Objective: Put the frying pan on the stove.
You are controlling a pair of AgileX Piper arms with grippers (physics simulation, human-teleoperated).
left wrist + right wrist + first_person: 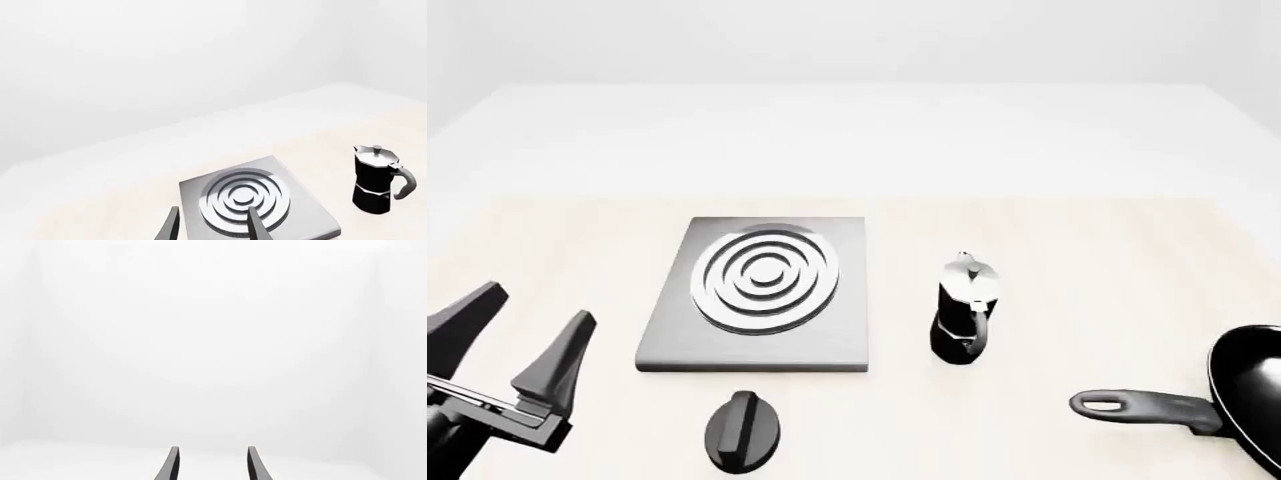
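Observation:
The frying pan [1252, 392] lies at the front right of the table, cut off by the picture's edge, its long black handle [1144, 408] pointing left. The stove [761, 293], a grey square plate with silver rings, sits left of centre; the left wrist view shows it too [257, 202]. My left gripper [537, 334] hovers open at the front left, well short of the stove, with nothing between its fingers. In the right wrist view my right gripper [211, 465] is open and empty, facing a blank white background; it does not show in the front view.
A black-and-silver moka pot [965, 310] stands between stove and pan, also visible in the left wrist view [377, 179]. A black oval knob [743, 430] lies in front of the stove near the table's front edge.

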